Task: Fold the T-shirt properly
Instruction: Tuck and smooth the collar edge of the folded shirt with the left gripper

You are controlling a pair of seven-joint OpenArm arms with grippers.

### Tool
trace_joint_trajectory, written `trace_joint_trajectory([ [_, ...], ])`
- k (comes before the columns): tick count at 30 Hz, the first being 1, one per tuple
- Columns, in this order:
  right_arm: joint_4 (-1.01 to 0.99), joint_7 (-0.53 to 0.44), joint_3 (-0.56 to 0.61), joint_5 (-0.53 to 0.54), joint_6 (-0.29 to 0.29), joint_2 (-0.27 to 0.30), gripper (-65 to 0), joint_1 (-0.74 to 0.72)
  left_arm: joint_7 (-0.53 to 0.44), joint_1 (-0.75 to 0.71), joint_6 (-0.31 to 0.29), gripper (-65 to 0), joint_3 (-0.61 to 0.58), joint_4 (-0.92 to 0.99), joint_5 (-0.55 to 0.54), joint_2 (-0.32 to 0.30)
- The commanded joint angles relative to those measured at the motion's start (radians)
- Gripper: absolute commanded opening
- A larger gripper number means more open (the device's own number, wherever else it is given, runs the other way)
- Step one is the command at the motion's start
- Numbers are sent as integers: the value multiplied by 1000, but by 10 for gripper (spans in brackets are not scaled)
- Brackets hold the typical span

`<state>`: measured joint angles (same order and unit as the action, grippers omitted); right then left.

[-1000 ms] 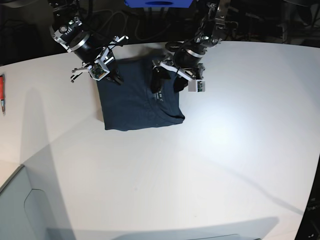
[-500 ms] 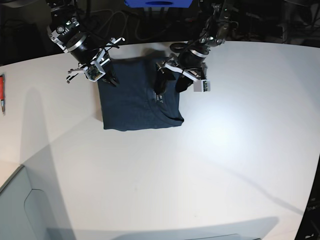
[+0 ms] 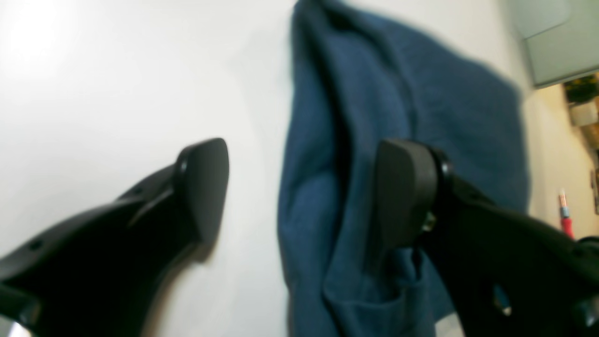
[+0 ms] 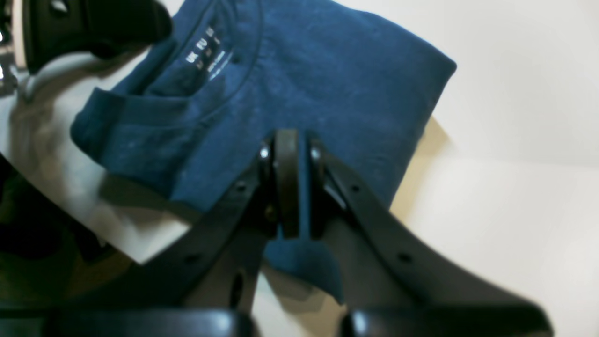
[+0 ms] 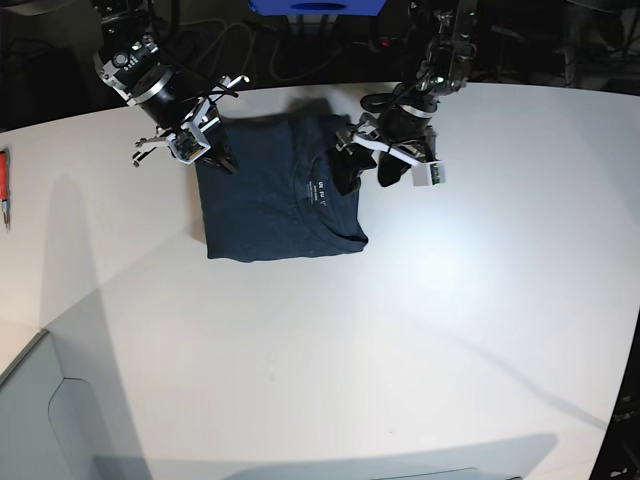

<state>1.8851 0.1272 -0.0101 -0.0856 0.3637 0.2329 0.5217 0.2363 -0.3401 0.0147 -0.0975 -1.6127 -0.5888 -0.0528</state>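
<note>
The T-shirt lies folded into a dark navy rectangle on the white table, its white neck label facing up. In the base view my left gripper hangs open at the shirt's right edge, by the collar. The left wrist view shows its jaws wide apart, one fingertip over bare table and the other over the T-shirt, with nothing held in the left gripper. My right gripper sits at the shirt's back left corner. My right gripper is shut with nothing between its pads.
A red pen lies at the table's far left edge. A blue box and cables sit behind the table. A grey panel fills the lower left corner. White tabletop stretches to the front and right.
My left gripper has moved right, from over the collar to the shirt's right edge, staying open. The right gripper has barely shifted and stays shut.
</note>
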Motion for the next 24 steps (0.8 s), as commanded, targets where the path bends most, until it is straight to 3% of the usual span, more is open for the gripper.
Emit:
trace_joint_trajectory([
  [1,14,-27,-3,13,-2,4,-646,2,-13,19,-12,-182,-3,-5,-9,5],
  [10,14,-27,-3,13,-2,4,-646,2,-13,60,-14,-189,-58,56,-9,5],
  [12,14,-27,-3,13,-2,6,-646,2,-13,62,-14,-246,-61,58,-9,8],
  [19,15,-27,-3,13,-2,6,-646,4,-13,62,-8,-650,-54,58,-9,8],
  [24,15,-27,-3,13,-2,6,-646,4,-13,62,-6,-650,-51,58,-9,5],
])
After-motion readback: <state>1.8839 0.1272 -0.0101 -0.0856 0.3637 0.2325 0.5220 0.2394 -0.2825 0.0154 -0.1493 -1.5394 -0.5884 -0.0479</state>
